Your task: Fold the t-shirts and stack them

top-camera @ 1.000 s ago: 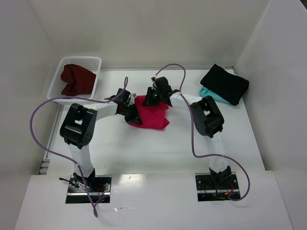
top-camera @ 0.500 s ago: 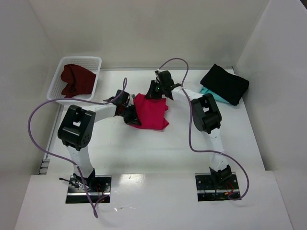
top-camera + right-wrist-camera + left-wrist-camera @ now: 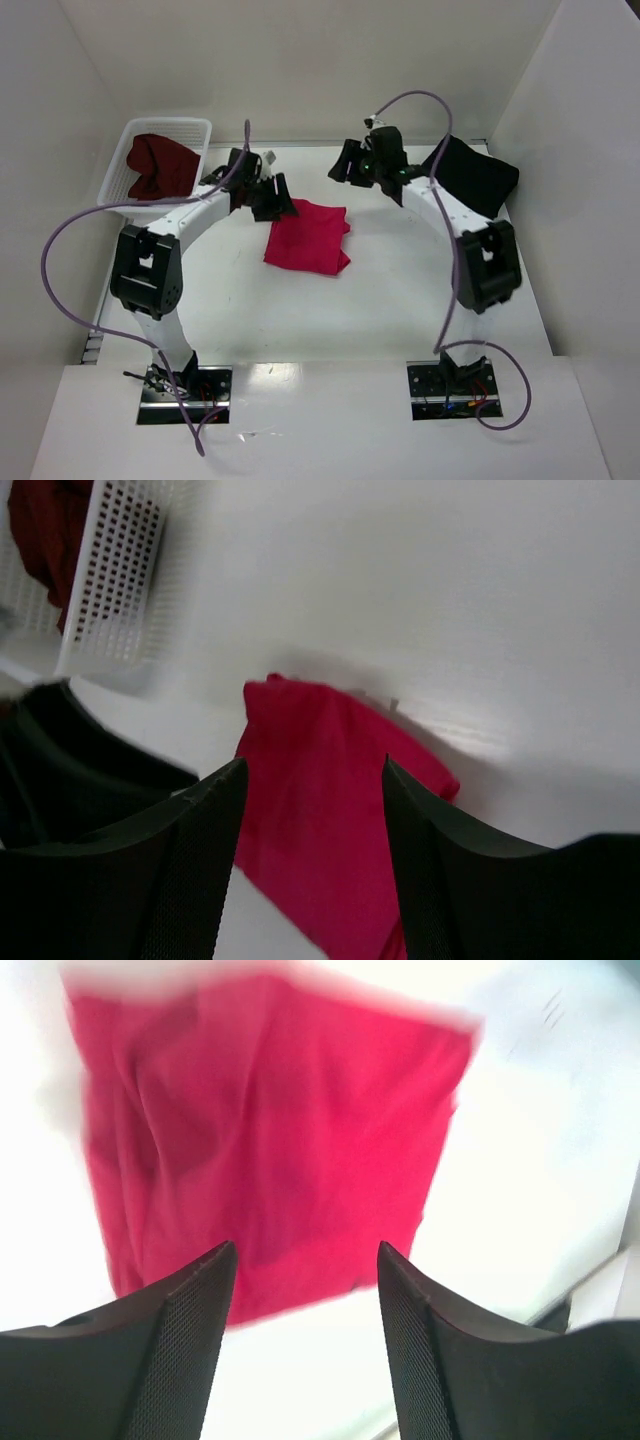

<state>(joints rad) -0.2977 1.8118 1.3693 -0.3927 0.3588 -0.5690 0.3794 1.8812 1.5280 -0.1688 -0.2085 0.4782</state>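
White table (image 3: 400, 300), white walls (image 3: 300, 70), crimson-pink t-shirt (image 3: 308, 236) lying folded

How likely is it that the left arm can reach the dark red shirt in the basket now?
Probably yes. The left end effector is open and empty, just right of the basket; the dark red shirt lies uncovered in it, with nothing between them.

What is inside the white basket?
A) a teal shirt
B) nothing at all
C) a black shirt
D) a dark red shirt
D: a dark red shirt lies bunched up in the basket, while the black shirt sits on the table at the far right.
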